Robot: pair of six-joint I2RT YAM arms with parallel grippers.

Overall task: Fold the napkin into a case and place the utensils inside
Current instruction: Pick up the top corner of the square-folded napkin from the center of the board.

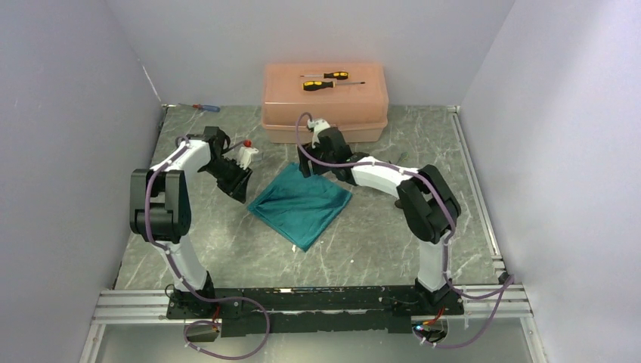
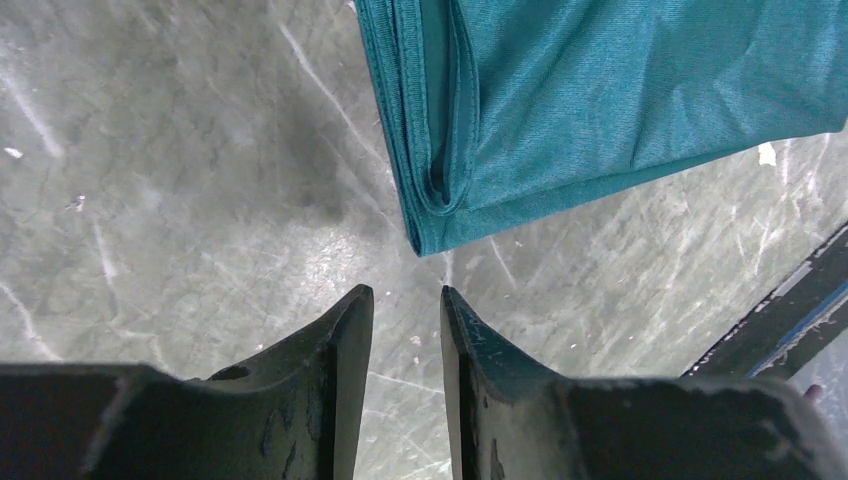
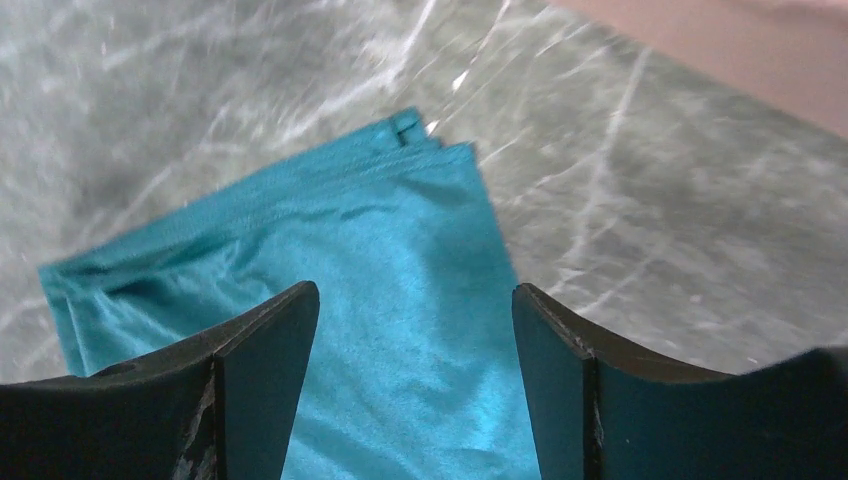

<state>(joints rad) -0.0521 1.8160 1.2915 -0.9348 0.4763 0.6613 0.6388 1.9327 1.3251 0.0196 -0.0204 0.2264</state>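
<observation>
The work is in the folding stage. The napkin [image 1: 301, 203] lies flat near the middle of the table [image 1: 378, 242], folded into a squarish packet turned like a diamond. The left wrist view shows several layers stacked at its corner. By my reading it is not yet the long narrow case the task asks for, so at least one more fold is needed before anything goes inside.

The right end effector [image 3: 415, 290] hangs over the far part of the napkin with its jaws spread wide and nothing between them. The left end effector [image 2: 405, 292] hovers over bare table just off the napkin's left corner. Its jaws are parted only a little and are also empty.

The next move probably calls for pinching an edge or corner and carrying it across. The cloth is thin and slick, so all the layers need to be caught together or the packet may slide apart.

The utensils show only in part, sticking out from under the right arm, to the right of the napkin. A peach box [image 1: 325, 102] stands behind the napkin with two yellow-and-black screwdrivers [image 1: 321, 85] on its lid. A small red-and-blue screwdriver [image 1: 205, 108] lies at the far left. Nothing lies on the napkin itself.
</observation>
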